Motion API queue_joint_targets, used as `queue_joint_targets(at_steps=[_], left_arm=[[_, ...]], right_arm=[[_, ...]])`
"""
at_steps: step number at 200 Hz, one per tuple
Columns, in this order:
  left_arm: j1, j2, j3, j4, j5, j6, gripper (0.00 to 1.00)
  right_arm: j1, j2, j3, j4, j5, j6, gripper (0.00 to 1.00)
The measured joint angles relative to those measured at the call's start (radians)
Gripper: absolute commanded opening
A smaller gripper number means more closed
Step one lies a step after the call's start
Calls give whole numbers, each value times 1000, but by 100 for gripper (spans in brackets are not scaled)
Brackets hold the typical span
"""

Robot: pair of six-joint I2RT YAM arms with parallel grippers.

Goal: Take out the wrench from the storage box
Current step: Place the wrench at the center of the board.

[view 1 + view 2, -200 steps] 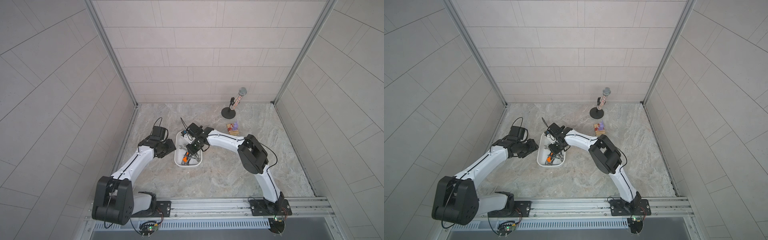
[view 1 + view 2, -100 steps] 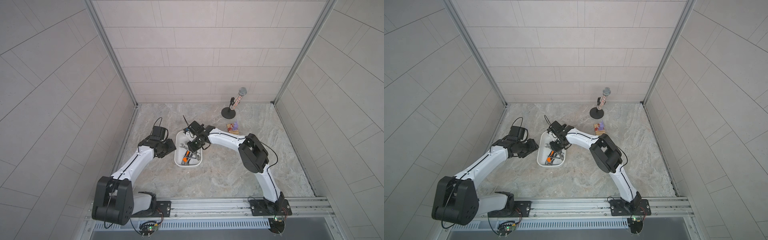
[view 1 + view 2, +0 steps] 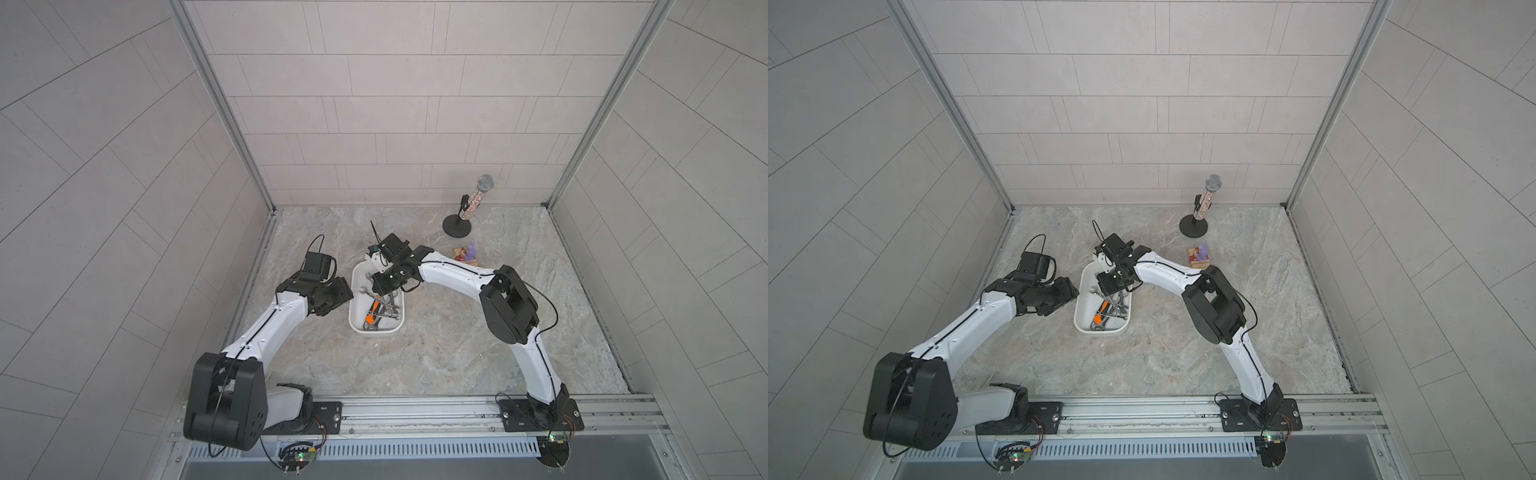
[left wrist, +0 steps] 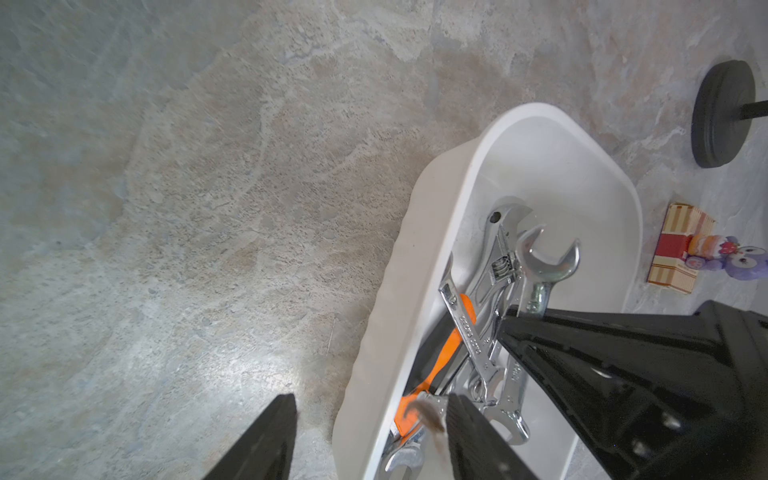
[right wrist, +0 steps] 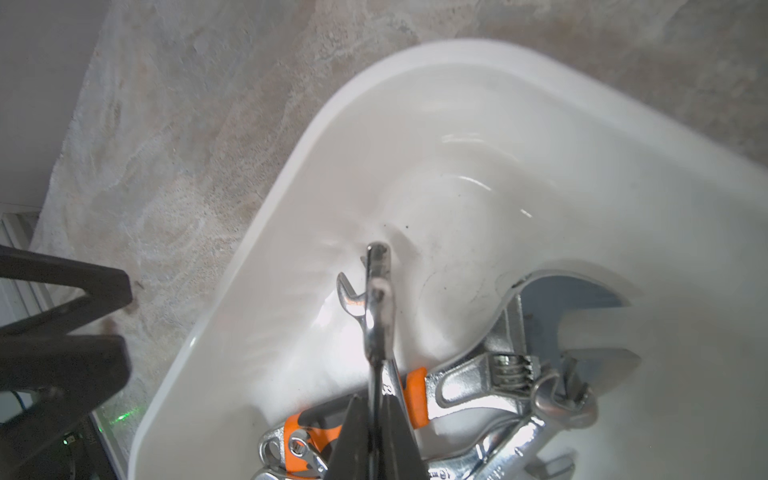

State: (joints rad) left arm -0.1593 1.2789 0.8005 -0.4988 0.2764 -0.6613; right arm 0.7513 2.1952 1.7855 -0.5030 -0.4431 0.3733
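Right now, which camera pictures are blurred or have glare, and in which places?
Right wrist view: blur smears the storage box rim and the head of the wrench in the right gripper, and the chrome glints. Left wrist view: mostly sharp, with a bright glare patch on the table. Both top views: even light, no blur, but the lens bends the lines of the walls.

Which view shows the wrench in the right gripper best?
Left wrist: the wrench shows its open-end head sharp and face-on. Right wrist sees it edge-on and blurred, pinched in the right gripper. In both top views it is too small to make out.
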Motion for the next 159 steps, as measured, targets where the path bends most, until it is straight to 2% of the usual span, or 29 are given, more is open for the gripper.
queue_joint_targets(at_steps=[21, 42, 70, 104, 135, 159], left_arm=[[-4, -1, 0, 0, -8, 8, 64], [-14, -14, 0, -4, -27, 16, 66], [-38, -42, 0, -10, -63, 27, 69], [-51, -41, 6, -13, -77, 33, 64], [-51, -31, 7, -6, -66, 24, 64], [-51, -29, 7, 4, -41, 14, 64]], right_arm=[[-10, -60, -43, 41, -12, 24, 0], [-26, -211, -166, 84, -16, 47, 0], [-55, -485, -394, 167, -1, 80, 0], [-71, -749, -714, 286, 32, 156, 0], [-69, -828, -996, 367, 59, 257, 0], [-70, -818, -1106, 394, 66, 327, 0]])
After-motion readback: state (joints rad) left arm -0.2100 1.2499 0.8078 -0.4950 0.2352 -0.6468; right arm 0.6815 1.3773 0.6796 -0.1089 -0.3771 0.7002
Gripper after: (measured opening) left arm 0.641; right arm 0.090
